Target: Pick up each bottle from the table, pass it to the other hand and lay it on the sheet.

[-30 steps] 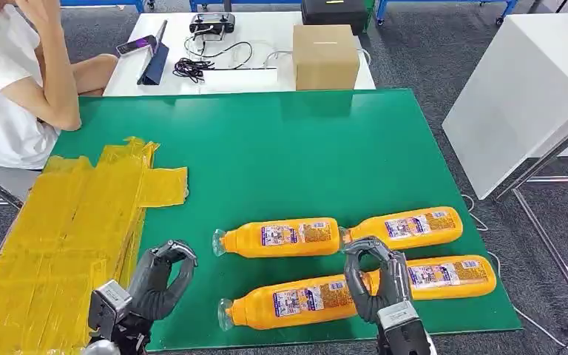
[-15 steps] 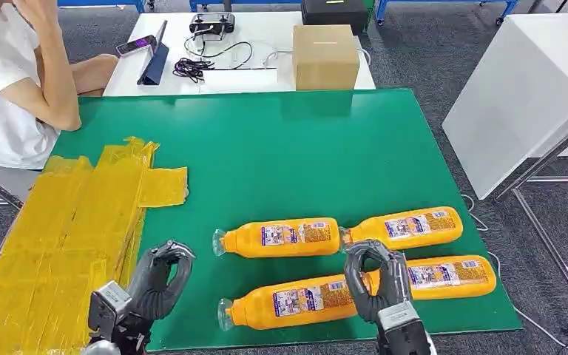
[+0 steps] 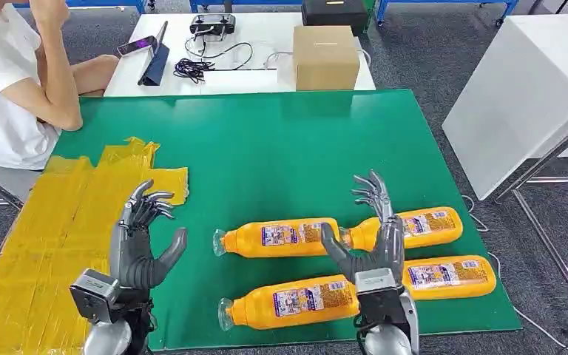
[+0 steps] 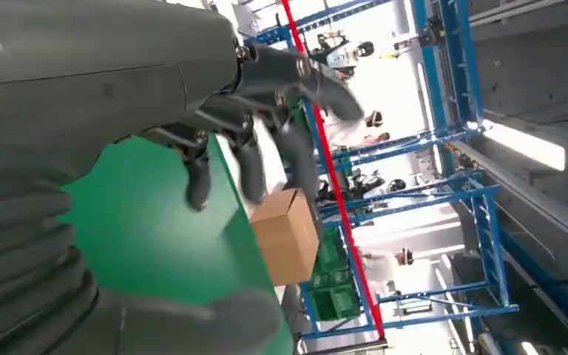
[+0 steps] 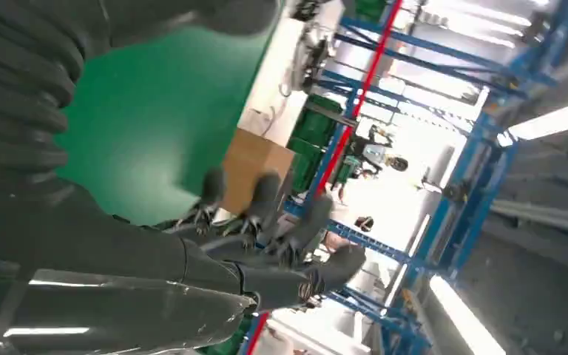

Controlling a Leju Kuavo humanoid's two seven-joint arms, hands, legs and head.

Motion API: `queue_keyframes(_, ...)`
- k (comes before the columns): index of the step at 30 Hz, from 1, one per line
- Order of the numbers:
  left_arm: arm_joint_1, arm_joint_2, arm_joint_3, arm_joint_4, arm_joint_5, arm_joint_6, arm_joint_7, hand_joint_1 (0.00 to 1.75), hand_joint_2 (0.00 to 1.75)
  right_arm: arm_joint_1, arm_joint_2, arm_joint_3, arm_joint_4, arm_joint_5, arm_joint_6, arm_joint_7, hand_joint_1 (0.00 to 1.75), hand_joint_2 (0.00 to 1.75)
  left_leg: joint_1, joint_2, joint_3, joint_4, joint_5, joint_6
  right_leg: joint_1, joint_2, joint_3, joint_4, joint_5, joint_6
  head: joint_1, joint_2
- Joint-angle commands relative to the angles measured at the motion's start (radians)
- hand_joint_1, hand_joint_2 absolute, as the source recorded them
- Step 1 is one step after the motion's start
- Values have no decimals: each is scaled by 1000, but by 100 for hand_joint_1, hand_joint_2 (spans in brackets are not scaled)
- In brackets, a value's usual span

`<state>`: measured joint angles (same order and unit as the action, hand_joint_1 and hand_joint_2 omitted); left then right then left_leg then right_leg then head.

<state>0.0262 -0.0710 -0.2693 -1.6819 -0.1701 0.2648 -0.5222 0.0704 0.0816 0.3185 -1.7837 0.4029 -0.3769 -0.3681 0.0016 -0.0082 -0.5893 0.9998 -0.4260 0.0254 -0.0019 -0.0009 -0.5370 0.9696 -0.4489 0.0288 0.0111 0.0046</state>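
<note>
Several orange bottles lie on their sides on the green table [image 3: 281,148]: one at the middle [image 3: 277,237], one behind my right hand [image 3: 421,225], one at the front [image 3: 288,302] and one at the right [image 3: 455,275]. The yellow sheet [image 3: 66,229] covers the table's left side. My left hand [image 3: 139,240] is raised with fingers spread over the sheet's edge, holding nothing. My right hand [image 3: 366,233] is raised and spread above the bottles, empty. In the wrist views, the left hand's fingers [image 4: 251,111] and the right hand's fingers [image 5: 266,214] stretch out over the green table.
A cardboard box [image 3: 325,55] stands at the table's far edge, with a white table [image 3: 192,52] holding cables and devices behind it. A person in white [image 3: 15,89] sits at the far left corner. A white block [image 3: 525,89] stands to the right.
Both hands have gone from curled in low at the table's front edge to raised and spread wide. The bottles have not moved.
</note>
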Motion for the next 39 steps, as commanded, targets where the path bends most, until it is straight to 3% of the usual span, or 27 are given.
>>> queue_keyframes(1,-45,3,-12,50,6,6,2,0,175,-96,-46,27,136,28,11,37,0,175,1,1,2,-1,0,-1,1,0,2,-2,0,0,0,0)
queue_keyframes(2,-45,2,-11,51,8,7,3,0,175,-101,-50,34,140,54,5,54,0,175,1,1,3,-1,-1,-1,1,0,4,-2,0,0,0,0)
queue_keyframes(4,-45,-1,-8,52,10,-2,9,0,175,-141,-97,73,195,286,-10,174,0,175,1,1,3,-1,-1,-1,1,1,3,-2,0,0,0,0)
queue_keyframes(6,-53,-6,-8,56,8,-20,20,0,175,-191,-137,118,264,399,70,250,0,175,1,3,4,-2,-1,-1,1,2,4,-3,1,0,0,0)
queue_keyframes(13,-58,-9,-6,59,7,-22,21,0,175,-205,-134,117,294,398,69,249,0,175,1,0,3,-1,-1,-1,1,0,4,-3,0,0,0,0)
queue_keyframes(14,-64,-9,-9,65,16,-46,30,0,175,-229,-167,161,320,466,146,298,0,175,1,2,4,-2,-1,-1,1,1,5,-3,0,0,0,0)
queue_keyframes(17,-82,-21,-7,76,25,-70,35,0,175,-304,-193,237,455,580,196,328,0,175,1,1,3,-1,-1,-1,1,0,4,-2,0,0,0,0)
queue_keyframes(22,-107,-32,-15,106,53,-109,48,0,175,-380,-168,298,630,623,218,317,0,175,1,2,4,-2,0,-1,1,2,4,-3,1,0,0,0)
queue_keyframes(39,-143,-36,-31,143,92,-157,50,0,175,-478,-128,346,840,621,258,322,0,175,0,0,1,-1,0,-1,0,0,2,-1,0,0,0,0)
